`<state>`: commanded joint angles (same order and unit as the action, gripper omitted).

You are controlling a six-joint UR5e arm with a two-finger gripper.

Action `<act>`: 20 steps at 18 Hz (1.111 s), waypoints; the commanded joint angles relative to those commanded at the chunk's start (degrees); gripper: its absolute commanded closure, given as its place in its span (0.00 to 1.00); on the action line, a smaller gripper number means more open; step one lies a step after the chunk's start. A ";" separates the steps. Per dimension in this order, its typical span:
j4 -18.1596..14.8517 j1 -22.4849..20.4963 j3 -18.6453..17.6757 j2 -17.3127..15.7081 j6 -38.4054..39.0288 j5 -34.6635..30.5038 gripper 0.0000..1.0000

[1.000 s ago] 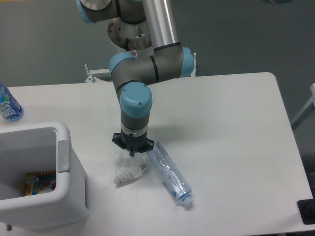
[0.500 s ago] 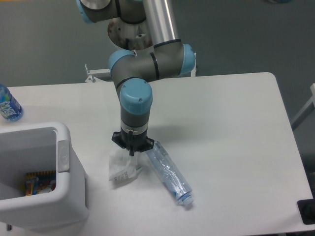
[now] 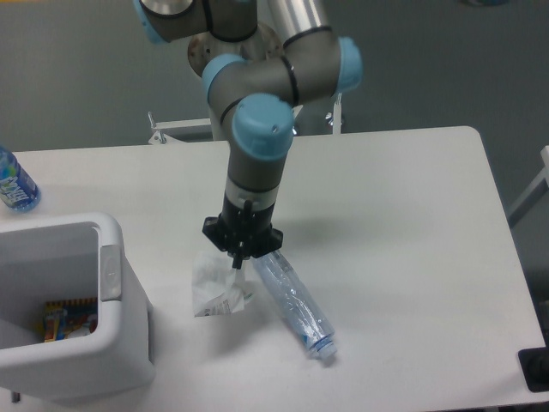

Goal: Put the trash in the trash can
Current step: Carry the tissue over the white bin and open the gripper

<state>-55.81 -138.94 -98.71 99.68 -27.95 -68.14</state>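
One gripper is seen pointing down, its tips closed on the top of one crumpled wrapper, whose lower edge hangs clear above the table. One crushed clear bottle lies just right of it. One white trash can stands left, coloured packaging inside. One blue-labelled bottle is noted far left.

The wrapper is whitish and translucent, the crushed bottle is clear, the trash can is white with a grey tab.
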 joint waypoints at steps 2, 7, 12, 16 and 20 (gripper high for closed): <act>-0.26 -2.02 1.05 -2.11 0.09 3.69 1.00; -0.09 -5.28 5.26 -4.93 6.66 10.55 1.00; 0.35 -4.67 10.72 -5.02 12.82 16.44 1.00; 0.53 -0.91 11.08 -5.55 18.00 18.74 1.00; 0.70 5.42 11.60 -4.76 23.02 18.57 1.00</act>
<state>-55.11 -133.52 -87.10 94.92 -4.93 -49.57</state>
